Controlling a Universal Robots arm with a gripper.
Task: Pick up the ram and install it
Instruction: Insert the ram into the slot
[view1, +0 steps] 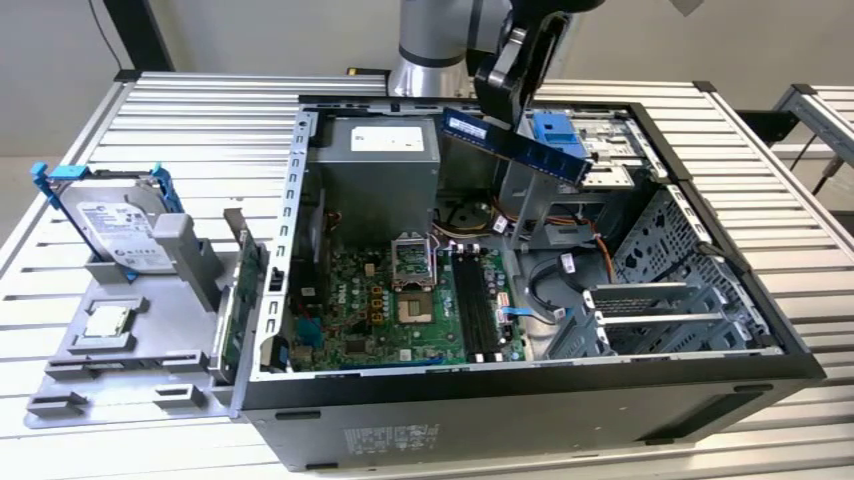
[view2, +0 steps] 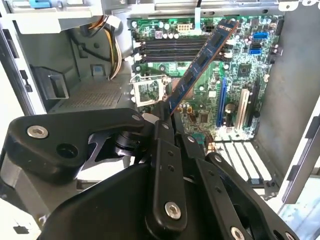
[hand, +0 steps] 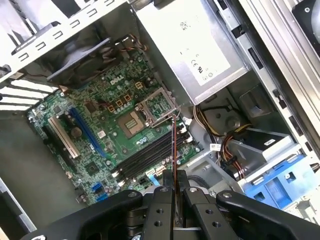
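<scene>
One ram (view1: 521, 146) is held clamped near its middle in the pincer (view1: 495, 113), high over the open computer case (view1: 534, 420), its long axis tilted and set askew to the memory slots (view1: 474, 300), which are seen well below it on the motherboard (view1: 354, 300).

White labels on the power supply (hand: 200, 52) and hard drive (view1: 114, 228) carry no legible print.
</scene>
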